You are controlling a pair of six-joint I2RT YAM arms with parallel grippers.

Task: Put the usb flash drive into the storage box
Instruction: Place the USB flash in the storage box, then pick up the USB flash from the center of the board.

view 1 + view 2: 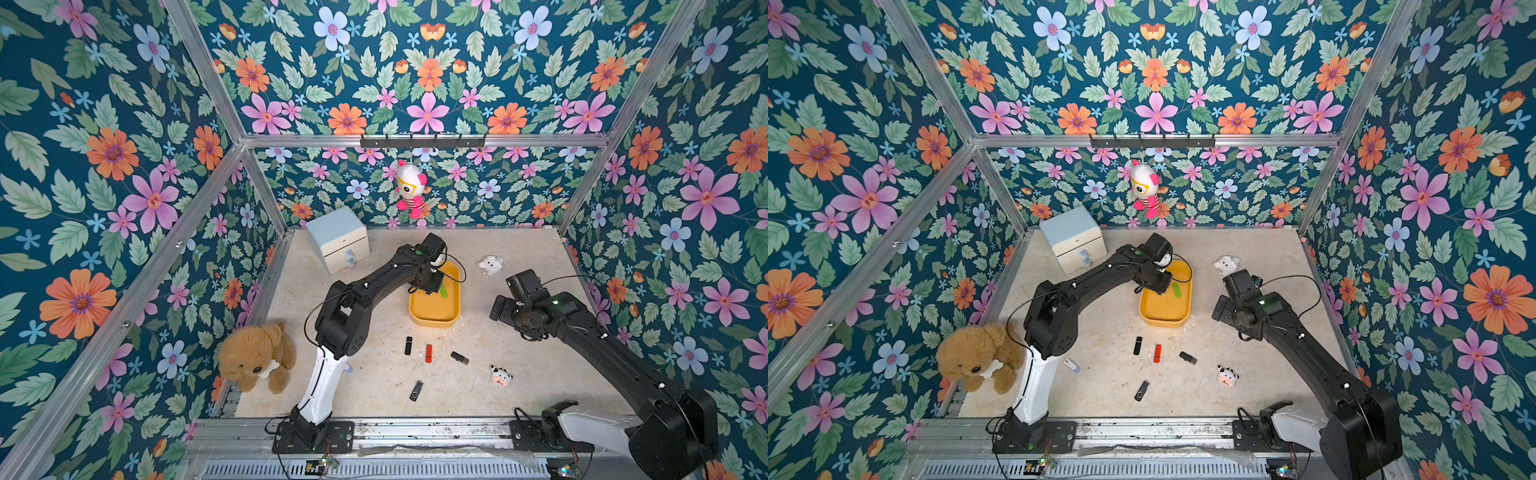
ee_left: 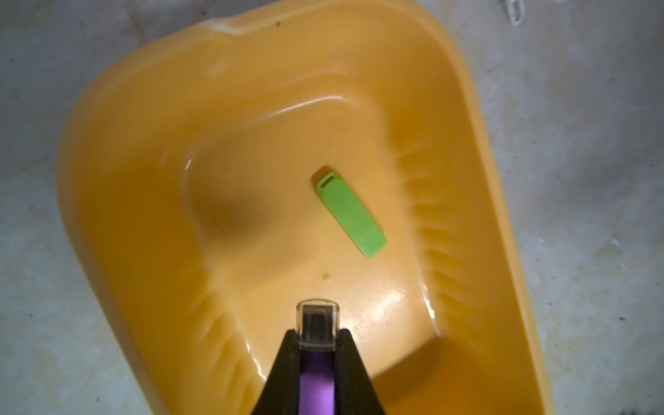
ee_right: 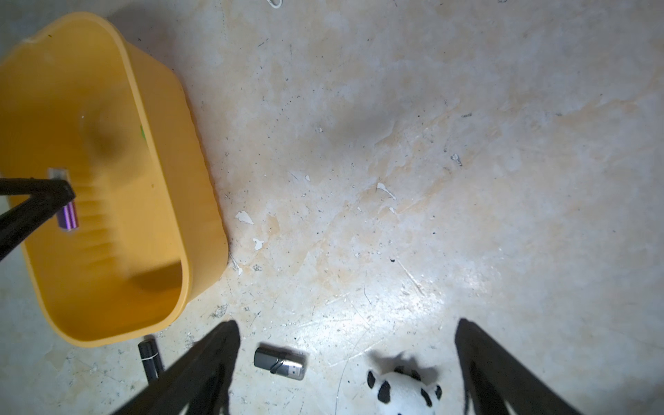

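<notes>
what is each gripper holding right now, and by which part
The left gripper pinches a purple usb flash drive with a clear cap by its body, just behind the cap, above the yellow plastic storage box. The right gripper is open and empty.

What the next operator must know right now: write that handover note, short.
Left gripper: shut on the purple flash drive, held over the storage box, not yet released.
Right gripper: open, empty, above the table.
Done: green drive lies in the box.
Left: release the purple one, then fetch the black drive, red drive, grey drive, swivel drive and pale drive from the table.
</notes>
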